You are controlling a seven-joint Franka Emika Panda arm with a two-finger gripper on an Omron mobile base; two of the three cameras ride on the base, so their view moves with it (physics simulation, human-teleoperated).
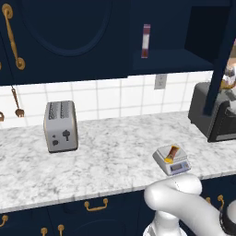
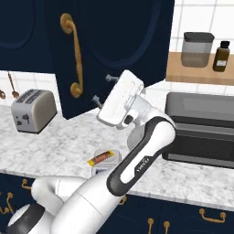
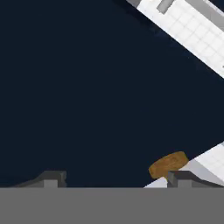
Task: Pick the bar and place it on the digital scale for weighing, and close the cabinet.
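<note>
The toaster [image 1: 61,125] stands on the counter [image 1: 106,161] well left of the digital scale [image 1: 172,159]; the bar [image 1: 173,152] lies flat on the scale's weighing plate. Above and right of the scale, the gripper [image 2: 102,89] is spread wide, holding nothing, its fingertips just beside the open cabinet [image 2: 114,41] door, below the brass handle [image 2: 74,55].
</note>
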